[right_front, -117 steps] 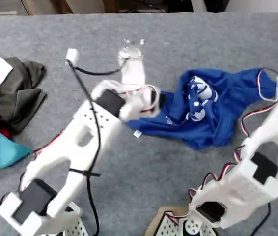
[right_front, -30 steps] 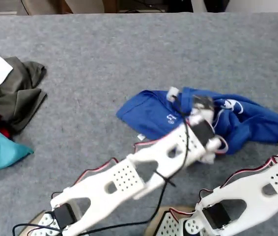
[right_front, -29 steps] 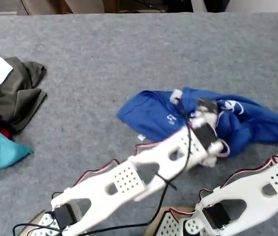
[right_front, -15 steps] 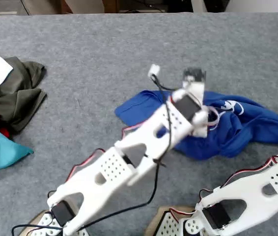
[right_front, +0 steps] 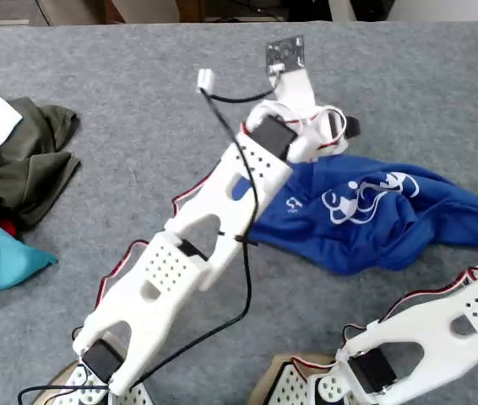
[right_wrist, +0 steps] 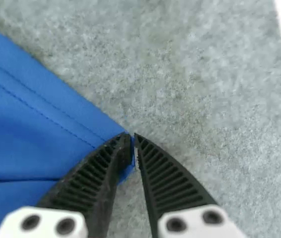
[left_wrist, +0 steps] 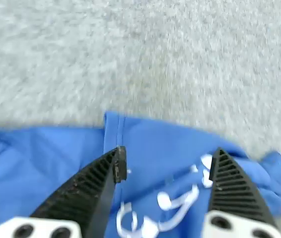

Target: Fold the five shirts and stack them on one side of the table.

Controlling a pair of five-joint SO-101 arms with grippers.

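Over at 3 o'clock on the table (right_front: 138,76), the blue shirt (right_front: 366,215) lies rumpled and is not folded yet. The left gripper (left_wrist: 169,156) hangs over the shirt's 12 o'clock edge with its fingers wide apart, holding nothing. The right gripper (right_wrist: 132,141) is pinched tight on the shirt's 3 o'clock corner, close to the table's edge (careful there). The other shirts (right_front: 19,169) sit in a messy heap at 9 o'clock, so no stack is started. Lots of bare room shows at 12 o'clock.

Smooth matt cloth shirt (right_front: 374,215) on rough, fuzzy felt table (right_front: 138,76).
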